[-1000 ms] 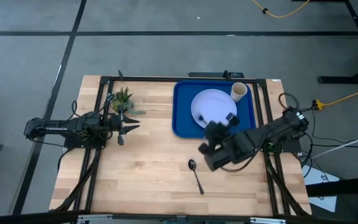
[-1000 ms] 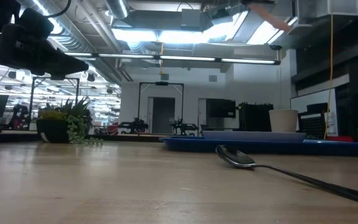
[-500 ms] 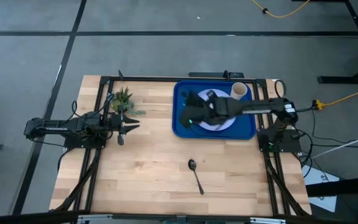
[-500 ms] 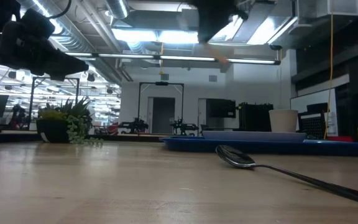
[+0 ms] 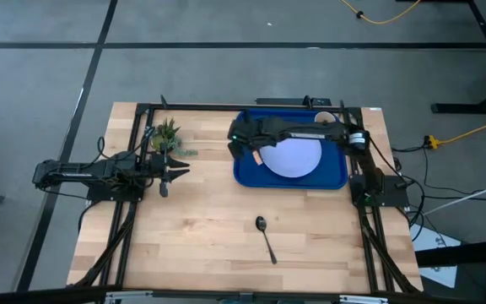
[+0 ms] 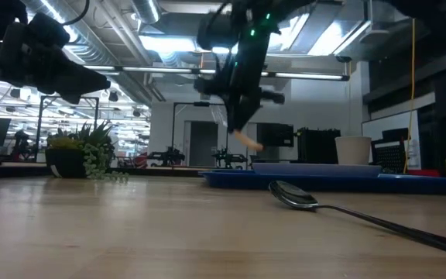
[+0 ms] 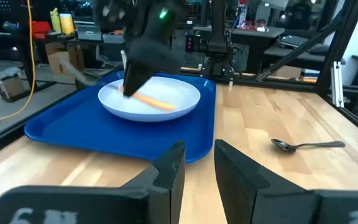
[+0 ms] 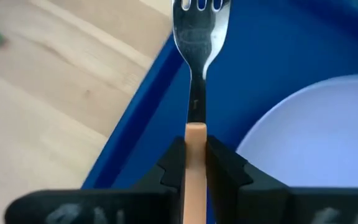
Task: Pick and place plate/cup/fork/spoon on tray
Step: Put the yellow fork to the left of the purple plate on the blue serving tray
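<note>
My right gripper (image 5: 247,150) reaches from the table's right across the blue tray (image 5: 245,176) and is shut on the fork (image 8: 199,37), above the tray's left part. The fork has silver tines and a tan handle. The lavender plate (image 5: 294,157) lies flat in the tray. The beige cup (image 6: 353,149) stands at the tray's far right corner, mostly hidden under the arm in the high view. The dark spoon (image 5: 266,237) lies on the wood near the front. My left gripper (image 5: 172,172) is open and empty at the table's left. My right gripper pinches the fork's tan handle (image 8: 196,146) between its two fingers, near where the handle meets the metal neck. The tines (image 8: 201,7) stick out beyond the fingertips over the tray's left rim. The handle's free end (image 6: 248,142) hangs tilted below the gripper, clear of the tray and plate.
A small potted plant (image 5: 165,133) stands at the table's far left, beside my left gripper. A dark frame runs along the table's far edge and down both sides. Bare wood lies between the plant, the spoon and the tray.
My right gripper has swung with the fork from the table's near right, over the plate, to the tray's far left part. It has come down into the low view. The fork stays held in it. The spoon, plate and cup have kept still.
</note>
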Controlling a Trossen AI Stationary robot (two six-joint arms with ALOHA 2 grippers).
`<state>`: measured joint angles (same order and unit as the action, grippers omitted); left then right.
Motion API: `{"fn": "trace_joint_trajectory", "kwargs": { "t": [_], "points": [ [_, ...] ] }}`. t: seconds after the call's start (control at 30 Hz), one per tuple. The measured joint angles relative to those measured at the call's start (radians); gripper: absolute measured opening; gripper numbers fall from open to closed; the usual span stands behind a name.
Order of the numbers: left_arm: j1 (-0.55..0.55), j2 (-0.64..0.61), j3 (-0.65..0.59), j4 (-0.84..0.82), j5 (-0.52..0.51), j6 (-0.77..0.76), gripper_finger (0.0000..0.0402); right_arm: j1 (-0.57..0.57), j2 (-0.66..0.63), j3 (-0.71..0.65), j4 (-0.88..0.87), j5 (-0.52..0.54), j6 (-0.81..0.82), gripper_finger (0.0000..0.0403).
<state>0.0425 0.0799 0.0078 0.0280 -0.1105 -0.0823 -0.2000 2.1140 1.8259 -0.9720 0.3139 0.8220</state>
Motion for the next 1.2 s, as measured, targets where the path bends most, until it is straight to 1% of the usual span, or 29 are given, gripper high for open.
{"fn": "trace_joint_trajectory", "kwargs": {
  "t": [0.13,0.23,0.3,0.37,0.5,0.67,0.8,0.97,1.2],
  "points": [
    [0.0,0.0,0.0,0.0,0.0,-0.021,0.0079,-0.042,0.064,0.0,0.022,-0.091,0.067,0.0045],
    [0.0,0.0,0.0,0.0,0.0,-0.021,0.0079,-0.058,0.101,0.0,0.074,-0.163,0.09,0.0045],
    [0.0,0.0,0.0,0.0,0.0,-0.021,0.0079,-0.061,0.12,0.0,0.108,-0.182,0.092,0.0046],
    [0.0,0.0,0.0,0.0,0.0,-0.021,0.0079,-0.059,0.128,0.0,0.131,-0.185,0.102,0.0047],
    [0.0,0.0,0.0,0.0,-0.001,-0.021,0.0079,-0.058,0.13,0.0,0.122,-0.188,0.132,0.0057],
    [0.0,0.0,0.0,0.0,-0.001,-0.021,0.0079,-0.059,0.131,0.0,0.115,-0.181,0.216,0.007],
    [0.0,0.0,0.0,0.0,-0.001,-0.023,0.0079,-0.058,0.131,0.0,0.119,-0.178,0.22,0.0072],
    [0.0,0.0,0.0,0.0,-0.001,-0.023,0.0079,-0.045,0.131,0.0,0.13,-0.236,0.241,0.0073],
    [0.0,0.0,0.0,0.0,0.0,-0.022,0.0079,-0.031,0.131,0.0,0.13,-0.236,0.297,0.0074]
  ]
}}
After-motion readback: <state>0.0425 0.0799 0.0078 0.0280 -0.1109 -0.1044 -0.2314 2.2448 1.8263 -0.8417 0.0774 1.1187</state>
